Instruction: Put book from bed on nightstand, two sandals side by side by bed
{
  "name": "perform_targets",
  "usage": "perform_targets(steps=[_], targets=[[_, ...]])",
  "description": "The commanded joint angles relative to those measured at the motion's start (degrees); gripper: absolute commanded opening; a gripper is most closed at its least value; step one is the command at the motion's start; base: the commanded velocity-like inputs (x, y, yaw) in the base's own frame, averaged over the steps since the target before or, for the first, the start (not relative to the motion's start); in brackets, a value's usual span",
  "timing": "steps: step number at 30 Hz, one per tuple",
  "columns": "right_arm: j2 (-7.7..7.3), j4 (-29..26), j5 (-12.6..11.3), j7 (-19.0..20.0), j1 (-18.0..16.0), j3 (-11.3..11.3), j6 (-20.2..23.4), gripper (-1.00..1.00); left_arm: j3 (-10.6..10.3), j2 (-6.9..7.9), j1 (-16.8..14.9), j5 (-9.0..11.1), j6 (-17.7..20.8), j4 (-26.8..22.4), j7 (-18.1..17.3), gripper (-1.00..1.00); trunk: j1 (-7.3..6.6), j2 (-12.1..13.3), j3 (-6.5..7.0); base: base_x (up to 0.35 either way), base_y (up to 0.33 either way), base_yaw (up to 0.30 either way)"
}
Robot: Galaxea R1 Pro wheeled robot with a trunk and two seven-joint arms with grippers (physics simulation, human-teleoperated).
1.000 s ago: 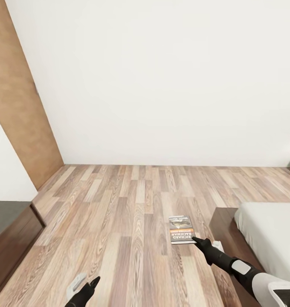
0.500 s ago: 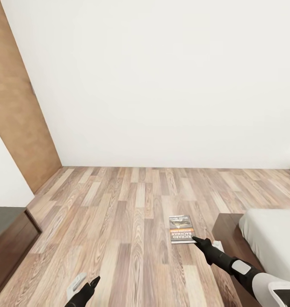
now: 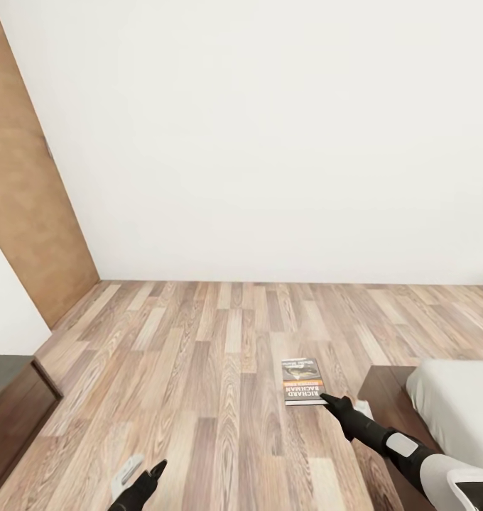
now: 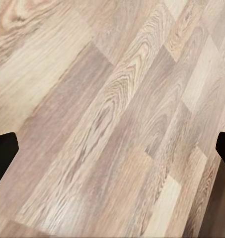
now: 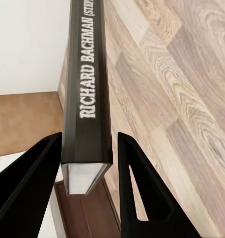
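The book [image 3: 302, 381] is held out flat above the wood-plank floor [image 3: 213, 369], pinched at its near edge by the right gripper [image 3: 328, 402], left of the bed's near corner. From the head its cover faces up, orange band and white lettering legible but upside down; the picture on the far half of the cover is too small to make out. The right wrist view gives what the head cannot: the dark spine [image 5: 88, 89] reading "RICHARD BACHMAN", the pale page edges at its end, and one black finger [image 5: 28, 193] on each side of the book, pressed against it. A further word in brackets on the spine is cut off by the frame.

The bed [image 3: 454, 408] enters only at the right edge, a corner of dark frame and pale grey mattress, the rest cut off. The right arm [image 3: 412, 454] runs off the lower right corner.

The left gripper [image 3: 145, 479] hangs low at the near left, partly cropped by the frame; its wrist view shows dark fingertips [image 4: 3, 156] at opposite edges with bare planks between them, so it stands spread and holds nothing.

A light wooden door [image 3: 28, 213] leans along the left wall, and a dark brown piece of furniture [image 3: 11, 397] is cut off at the left edge, too little of it shown to name it. The white wall [image 3: 270, 142] closes the far side.
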Motion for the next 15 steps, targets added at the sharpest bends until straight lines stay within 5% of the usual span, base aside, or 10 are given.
perform_targets(steps=[1, 15], targets=[[-0.01, 0.2, -0.7, 0.3, -0.1, 0.1, 0.4, -1.0, -0.5, 0.0, 0.0, 0.3, -0.2, 0.1, -0.2, 1.0, 0.01, 0.0, -0.05, 0.165, 0.025, 0.0], [-0.01, 0.2, -0.8, 0.3, -0.1, 0.1, 0.5, -1.0, -0.5, 0.0, 0.0, 0.3, -0.2, 0.1, -0.2, 1.0, 0.01, 0.0, -0.05, 0.166, 0.069, 0.0]])
